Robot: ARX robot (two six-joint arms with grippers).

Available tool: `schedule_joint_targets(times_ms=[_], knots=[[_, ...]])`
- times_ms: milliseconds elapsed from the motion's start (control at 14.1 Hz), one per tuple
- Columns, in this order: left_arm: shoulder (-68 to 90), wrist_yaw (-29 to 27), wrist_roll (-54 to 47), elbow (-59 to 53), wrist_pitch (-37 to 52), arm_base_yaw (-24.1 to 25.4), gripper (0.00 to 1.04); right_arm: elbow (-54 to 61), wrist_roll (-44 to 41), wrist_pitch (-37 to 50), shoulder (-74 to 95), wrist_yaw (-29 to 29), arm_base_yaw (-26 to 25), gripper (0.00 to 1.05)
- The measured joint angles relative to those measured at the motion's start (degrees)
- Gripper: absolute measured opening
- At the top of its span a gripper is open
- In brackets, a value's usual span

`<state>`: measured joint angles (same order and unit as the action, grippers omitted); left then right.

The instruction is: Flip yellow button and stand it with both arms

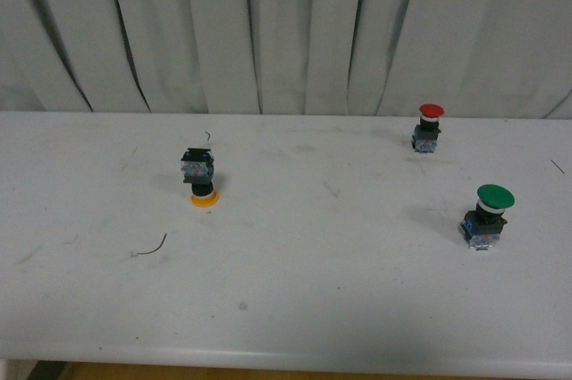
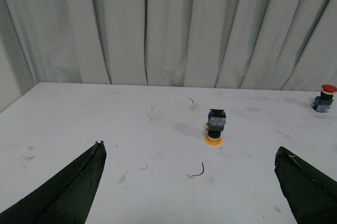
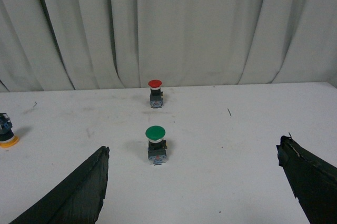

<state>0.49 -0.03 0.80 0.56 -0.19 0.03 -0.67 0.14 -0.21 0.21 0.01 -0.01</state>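
Observation:
The yellow button [image 1: 200, 179] stands upside down on the white table, orange-yellow cap on the surface and blue-black contact block on top. It shows in the left wrist view [image 2: 215, 127] and at the edge of the right wrist view [image 3: 5, 130]. My left gripper [image 2: 190, 153] is open and empty, well back from the button, with one black fingertip [image 2: 89, 167] on each side. My right gripper [image 3: 194, 153] is open and empty, in front of the green button. Neither arm shows in the front view.
A red-capped button [image 1: 429, 128] stands upright at the back right, a larger green-capped button [image 1: 487, 215] upright nearer on the right. A small bent wire [image 1: 150, 248] lies left of centre. Grey curtain [image 1: 286, 31] hangs behind the table; its front edge [image 1: 286, 364] is close.

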Motion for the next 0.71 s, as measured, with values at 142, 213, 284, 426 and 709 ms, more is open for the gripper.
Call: schedule_joint_targets(times_ms=[142, 213, 284, 426, 709], knots=[[0.0, 0.0, 0.0, 0.0, 0.0, 0.0, 0.98, 0.0, 0.0, 0.0, 0.0, 0.0, 0.0, 0.98], [0.0, 0.0, 0.0, 0.0, 0.0, 0.0, 0.98, 0.0, 0.0, 0.0, 0.0, 0.0, 0.0, 0.98], [0.0, 0.0, 0.0, 0.0, 0.0, 0.0, 0.98, 0.0, 0.0, 0.0, 0.0, 0.0, 0.0, 0.98], [0.0, 0.0, 0.0, 0.0, 0.0, 0.0, 0.98, 0.0, 0.0, 0.0, 0.0, 0.0, 0.0, 0.98], [0.0, 0.0, 0.0, 0.0, 0.0, 0.0, 0.98, 0.0, 0.0, 0.0, 0.0, 0.0, 0.0, 0.98]])
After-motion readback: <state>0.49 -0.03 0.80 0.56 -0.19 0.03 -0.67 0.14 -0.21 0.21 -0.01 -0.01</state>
